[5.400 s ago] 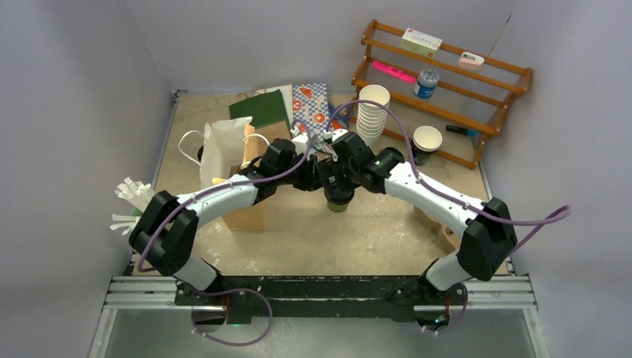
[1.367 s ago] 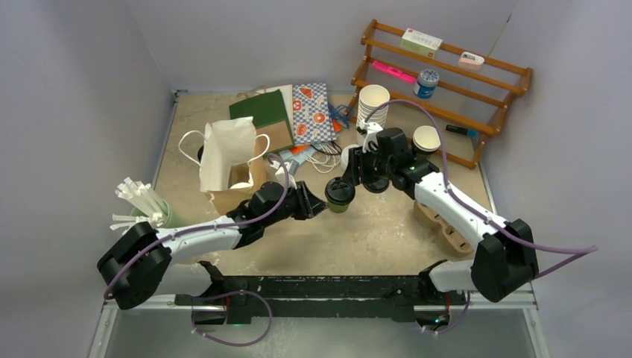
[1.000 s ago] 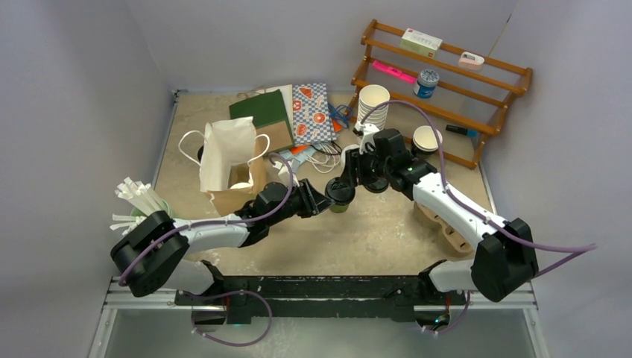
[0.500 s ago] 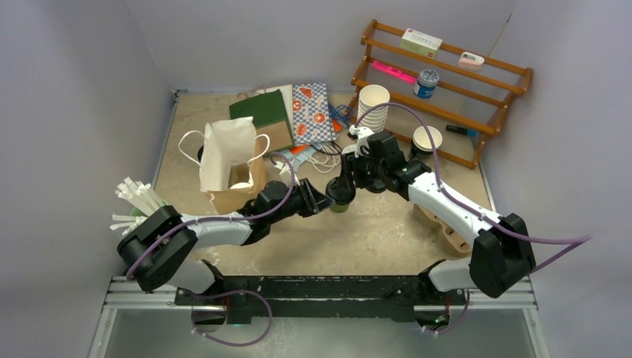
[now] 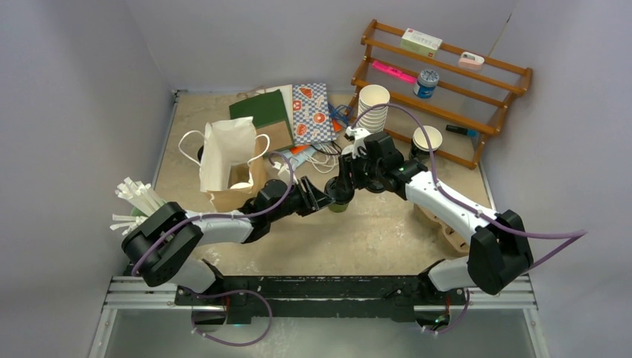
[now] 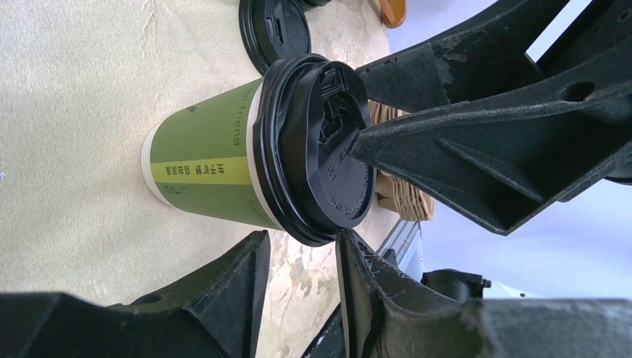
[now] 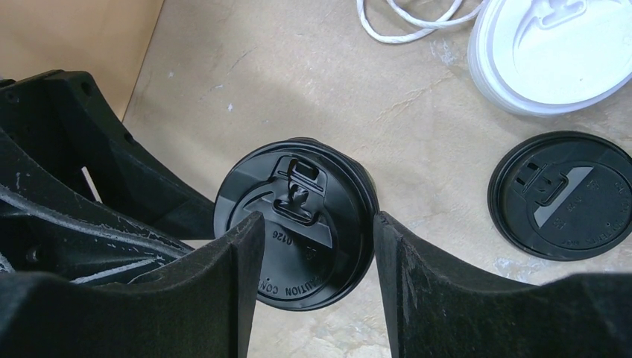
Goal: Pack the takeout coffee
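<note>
Two pincers crowd one cup. Green paper takeout cup with round black plastic lid stands upright in the middle of the table. An open white-and-brown paper bag with loop handles sits at its 9 o'clock in the top view. Right pincer reaches in from the cup's 1 o'clock and hangs over the lid, jaws apart about half the lid's width, lid showing between them. One tip looks on or just above the lid top, no clamp I can confirm. Left pincer at the cup's 8 o'clock, part open, empty, tips just short of the lid rim. In the right wrist view a loose flat black plastic lid lies at the cup's 3 o'clock and a white round plastic lid at 1 o'clock. Whether a cup sits under the white one I can't tell.

Step, my read: getting hold of the black-lidded cup for the bag. Doing it well: left gap looks narrower than the cup, so widen first, go round the paper body below the lid rim, squeeze lightly since paper crushes, keep it upright. Right should only steady from above, not pry the rim, or the lid may pop.

Against the frame just over a second back: left pincer was apart from the cup, right pincer sat slightly further toward 3 o'clock. Both have closed in. Cup hasn't shifted.
</note>
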You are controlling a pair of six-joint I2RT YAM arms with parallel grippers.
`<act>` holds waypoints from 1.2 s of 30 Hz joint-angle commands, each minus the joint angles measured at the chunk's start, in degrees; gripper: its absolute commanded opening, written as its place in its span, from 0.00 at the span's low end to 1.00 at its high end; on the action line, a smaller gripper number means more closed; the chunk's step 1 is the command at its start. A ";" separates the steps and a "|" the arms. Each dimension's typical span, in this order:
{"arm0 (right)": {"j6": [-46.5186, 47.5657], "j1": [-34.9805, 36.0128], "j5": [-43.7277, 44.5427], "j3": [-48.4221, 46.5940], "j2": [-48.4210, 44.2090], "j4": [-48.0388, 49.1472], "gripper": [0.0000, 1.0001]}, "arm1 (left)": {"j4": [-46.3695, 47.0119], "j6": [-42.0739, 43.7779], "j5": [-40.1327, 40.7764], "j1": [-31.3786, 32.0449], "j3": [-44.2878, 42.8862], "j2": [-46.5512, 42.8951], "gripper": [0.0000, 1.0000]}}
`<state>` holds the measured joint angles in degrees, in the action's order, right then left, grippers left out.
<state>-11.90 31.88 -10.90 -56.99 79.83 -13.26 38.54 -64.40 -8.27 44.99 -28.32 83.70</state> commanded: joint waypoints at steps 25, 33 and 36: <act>0.58 0.95 2.08 -1.90 0.92 -1.60 0.57 | 5.84 -3.69 -0.93 -1.22 3.41 4.45 0.26; 0.40 0.90 2.46 -1.72 1.09 -1.85 0.57 | 6.82 -3.74 -1.31 -1.22 3.99 7.05 0.26; 0.30 0.90 2.46 -1.63 1.28 -1.86 0.58 | 8.09 -4.31 -1.51 -1.21 4.55 8.18 0.25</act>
<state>-11.77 32.36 -8.51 -57.12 80.53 -14.15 49.80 -68.71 -10.26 44.23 -25.87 88.84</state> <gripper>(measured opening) 0.579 0.264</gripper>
